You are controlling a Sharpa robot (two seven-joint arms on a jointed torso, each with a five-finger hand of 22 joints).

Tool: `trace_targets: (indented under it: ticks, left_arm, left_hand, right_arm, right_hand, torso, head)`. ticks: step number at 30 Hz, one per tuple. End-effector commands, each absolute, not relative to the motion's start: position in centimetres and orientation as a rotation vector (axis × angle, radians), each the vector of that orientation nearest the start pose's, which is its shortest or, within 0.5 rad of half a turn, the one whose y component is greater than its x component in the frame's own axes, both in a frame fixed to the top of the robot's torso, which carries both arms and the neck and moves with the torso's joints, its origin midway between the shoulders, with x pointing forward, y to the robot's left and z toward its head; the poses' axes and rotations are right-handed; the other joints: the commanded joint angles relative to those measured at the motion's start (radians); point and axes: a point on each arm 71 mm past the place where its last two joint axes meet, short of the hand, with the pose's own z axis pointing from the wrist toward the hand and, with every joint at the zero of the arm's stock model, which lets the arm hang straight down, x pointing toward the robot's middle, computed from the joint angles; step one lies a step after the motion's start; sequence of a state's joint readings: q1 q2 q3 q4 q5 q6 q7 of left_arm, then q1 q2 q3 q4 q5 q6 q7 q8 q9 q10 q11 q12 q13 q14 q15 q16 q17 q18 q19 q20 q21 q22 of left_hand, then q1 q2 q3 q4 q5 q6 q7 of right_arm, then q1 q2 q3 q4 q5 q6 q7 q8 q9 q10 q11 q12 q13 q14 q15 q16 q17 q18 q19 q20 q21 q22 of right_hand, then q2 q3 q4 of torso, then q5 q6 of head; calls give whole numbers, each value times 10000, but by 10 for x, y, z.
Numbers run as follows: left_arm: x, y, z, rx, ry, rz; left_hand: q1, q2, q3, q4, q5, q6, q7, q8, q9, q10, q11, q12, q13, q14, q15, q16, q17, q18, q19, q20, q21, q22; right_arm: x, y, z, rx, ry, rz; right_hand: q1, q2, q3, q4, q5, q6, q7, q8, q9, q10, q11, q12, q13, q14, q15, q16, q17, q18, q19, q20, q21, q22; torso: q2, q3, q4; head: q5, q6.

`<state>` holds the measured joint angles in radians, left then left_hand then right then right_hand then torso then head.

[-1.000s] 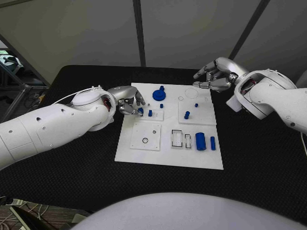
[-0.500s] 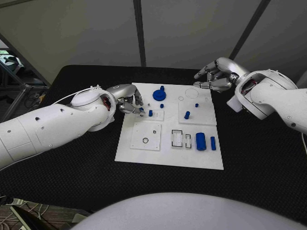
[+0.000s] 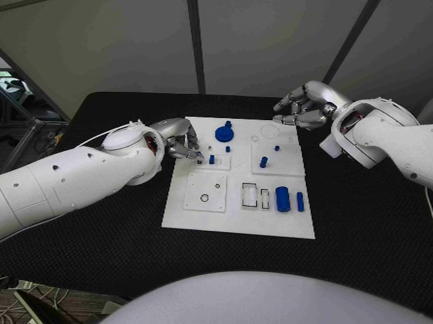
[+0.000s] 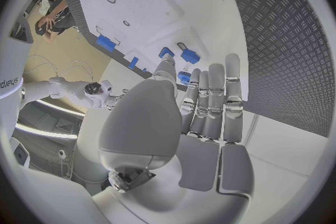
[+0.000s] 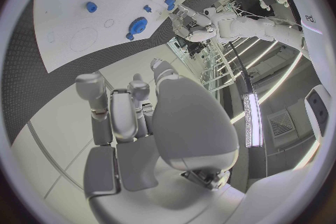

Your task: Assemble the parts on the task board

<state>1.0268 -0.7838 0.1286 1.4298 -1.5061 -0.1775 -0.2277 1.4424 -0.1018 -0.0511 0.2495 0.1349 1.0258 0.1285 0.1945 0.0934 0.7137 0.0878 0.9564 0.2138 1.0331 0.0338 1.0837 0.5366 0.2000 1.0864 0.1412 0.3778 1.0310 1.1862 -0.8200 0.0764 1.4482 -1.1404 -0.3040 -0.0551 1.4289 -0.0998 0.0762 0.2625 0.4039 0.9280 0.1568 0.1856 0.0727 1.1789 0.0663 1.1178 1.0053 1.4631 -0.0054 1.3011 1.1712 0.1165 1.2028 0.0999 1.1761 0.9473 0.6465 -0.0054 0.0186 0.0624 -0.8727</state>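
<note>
Head view: we see the left hand (image 3: 180,140) at the near-left edge of the task board (image 3: 238,223), a touch further back from the small blue pegs than half a second and a second ago. Its fingertips (image 3: 194,154) now sit just beside the short blue peg (image 3: 211,160) on the small square plate, apart from it. A second ago the tips were down at that plate with blue showing at them; now we make out a small blue peg still at them, though the spot is small and we cannot be sure. We judge the peg is over its hole, not yet set. The right hand (image 3: 304,106) hovers over the board's far-right corner, unmoved, fingers curled loosely, nothing in them that we can see. The blue knob (image 3: 224,133) lies beyond the left fingertips. The larger blue cylinder (image 3: 282,199) and slim blue bar (image 3: 300,202) lie well apart from both hands, near the board's front.

Left wrist view: the left hand's fingers (image 4: 210,102) run straight and close together, thumb alongside. One blue peg is at the tips, between thumb and fingers.

Right wrist view: the right hand (image 5: 150,129) has its fingers (image 5: 115,109) bent in, holding nothing. The board lies well beyond them, with the knob (image 5: 137,26) nearest.

Several parts still look loose, so we judge the assembly is part done.
</note>
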Motion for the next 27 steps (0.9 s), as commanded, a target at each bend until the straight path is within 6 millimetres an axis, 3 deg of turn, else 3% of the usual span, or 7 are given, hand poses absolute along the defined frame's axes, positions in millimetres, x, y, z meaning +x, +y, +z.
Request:
trace_targets:
  ticks: [1, 27]
  left_arm:
    - [494, 208, -227, 157, 18379, -4901]
    - [495, 203, -229, 606, 18631, -4909]
  left_hand:
    - [230, 37, -15, -85, -50, 77, 1, 78, 8, 82, 13, 20, -11, 44, -33, 23, -9, -179, 32, -14, 39, 30]
    - [392, 92, -63, -138, -63, 112, -44, 122, 7, 83, 28, -14, -39, 1, -20, 44, -21, -185, 17, -15, 25, 60]
  right_arm:
    - [513, -214, -155, 1860, 16474, 8260]
    - [513, -213, -156, 1852, 16483, 8275]
  right_hand:
    - [-9, 92, 67, 19, 49, -19, -30, 36, -9, -21, -10, 0, 9, 304, -67, -42, 3, 102, -8, -21, -56, -8]
    - [-9, 92, 67, 19, 49, -19, -30, 36, -9, -21, -10, 0, 9, 304, -67, -42, 3, 102, -8, -21, -56, -8]
  torso:
    - [0, -5, 4]
    - [-1, -5, 4]
  head:
    - [-2, 1]
    - [3, 1]
